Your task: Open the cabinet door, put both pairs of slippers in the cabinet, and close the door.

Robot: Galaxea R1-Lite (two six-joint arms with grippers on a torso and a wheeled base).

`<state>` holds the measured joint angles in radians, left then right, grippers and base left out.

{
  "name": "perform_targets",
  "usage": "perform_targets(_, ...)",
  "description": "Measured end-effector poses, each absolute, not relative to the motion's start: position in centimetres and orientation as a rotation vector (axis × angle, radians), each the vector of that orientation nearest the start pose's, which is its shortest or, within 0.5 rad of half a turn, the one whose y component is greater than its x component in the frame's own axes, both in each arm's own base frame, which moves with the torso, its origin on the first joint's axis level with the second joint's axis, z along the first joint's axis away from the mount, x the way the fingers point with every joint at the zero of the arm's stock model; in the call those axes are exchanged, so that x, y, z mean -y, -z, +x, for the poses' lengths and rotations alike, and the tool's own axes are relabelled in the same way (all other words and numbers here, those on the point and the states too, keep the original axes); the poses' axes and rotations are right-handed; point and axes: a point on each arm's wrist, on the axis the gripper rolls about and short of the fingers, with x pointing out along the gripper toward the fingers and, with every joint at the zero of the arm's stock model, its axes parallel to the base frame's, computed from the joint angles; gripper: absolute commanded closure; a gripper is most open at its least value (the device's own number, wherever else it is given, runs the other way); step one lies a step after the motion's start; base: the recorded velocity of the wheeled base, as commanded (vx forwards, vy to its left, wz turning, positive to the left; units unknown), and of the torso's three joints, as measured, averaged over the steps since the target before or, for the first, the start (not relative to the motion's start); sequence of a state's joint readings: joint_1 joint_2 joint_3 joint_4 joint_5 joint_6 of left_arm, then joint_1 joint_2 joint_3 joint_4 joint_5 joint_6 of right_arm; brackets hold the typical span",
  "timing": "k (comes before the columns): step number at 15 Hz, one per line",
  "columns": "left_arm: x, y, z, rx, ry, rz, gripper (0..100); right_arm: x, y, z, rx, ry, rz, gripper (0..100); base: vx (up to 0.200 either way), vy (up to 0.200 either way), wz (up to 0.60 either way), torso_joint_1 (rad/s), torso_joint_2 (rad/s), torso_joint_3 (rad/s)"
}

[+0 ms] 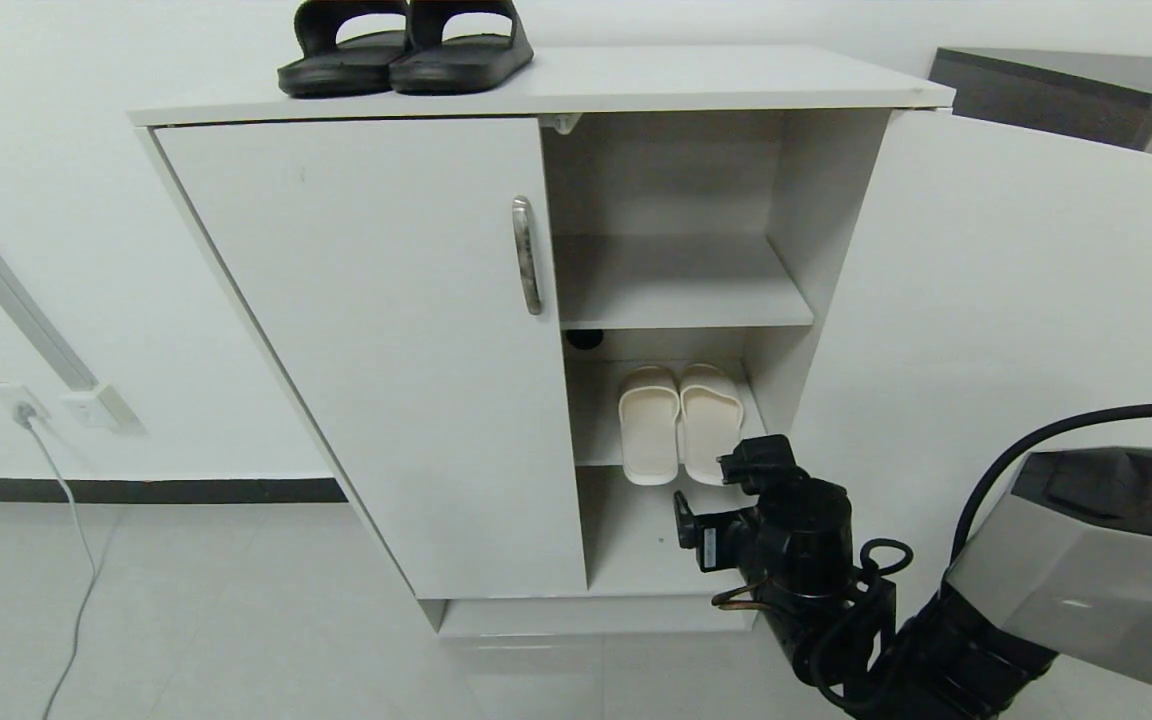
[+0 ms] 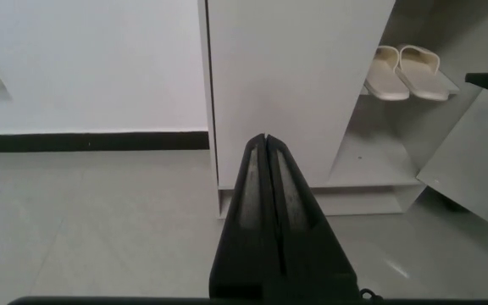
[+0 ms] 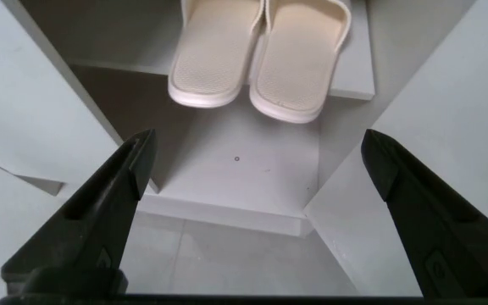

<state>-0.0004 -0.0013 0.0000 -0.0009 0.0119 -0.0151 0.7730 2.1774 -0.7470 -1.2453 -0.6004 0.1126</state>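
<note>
The right claw (image 1: 721, 490) is held with its jaws wide apart and nothing between them, just in front of the cabinet's (image 1: 636, 85) lowest right bay. It is just below the front edge of the middle shelf (image 1: 591, 420). The white slippers (image 1: 681, 422) are lain side by side on that shelf, toward its right side, with the heels hung out over the front edge. The heels are seen directly ahead of the open right claw (image 3: 257, 157) in the right wrist view, white slippers (image 3: 261, 51) apart from both fingers.

Risk one: if the claw is lifted from here, the overhung heels are likely clipped and the pair is tipped off the shelf. Risk two: the heels may be struck by the right door (image 1: 986, 300) when it is swung shut, so a full close could be blocked. The door is stood wide open beside the right arm, and the arm could be pinched if it is not cleared first.

The black slippers (image 1: 406, 50) are not yet stowed; they are set on the cabinet top, left half, near its front edge. One slipper could be dropped if both are pinched badly in a single grab.

The left claw (image 2: 265, 148) is pressed together, empty, held well back from the closed left door (image 1: 366, 350).
</note>
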Motion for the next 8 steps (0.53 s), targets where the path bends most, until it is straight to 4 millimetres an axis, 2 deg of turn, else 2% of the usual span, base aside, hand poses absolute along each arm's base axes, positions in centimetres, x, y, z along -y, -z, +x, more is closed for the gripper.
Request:
perform_targets(5, -0.02, -7.55, -2.29, 0.001, -0.009, -0.014, 100, -24.76, -6.59, 27.08, -0.153, -0.165, -0.008, 0, 0.0, 0.0, 0.0, 0.0, 0.0, 0.0)
perform_targets(8, -0.02, -7.55, -2.29, 0.001, -0.009, -0.013, 100, -24.79, -6.57, 27.0, -0.152, -0.167, -0.008, 0, 0.0, 0.0, 0.0, 0.002, 0.0, 0.121)
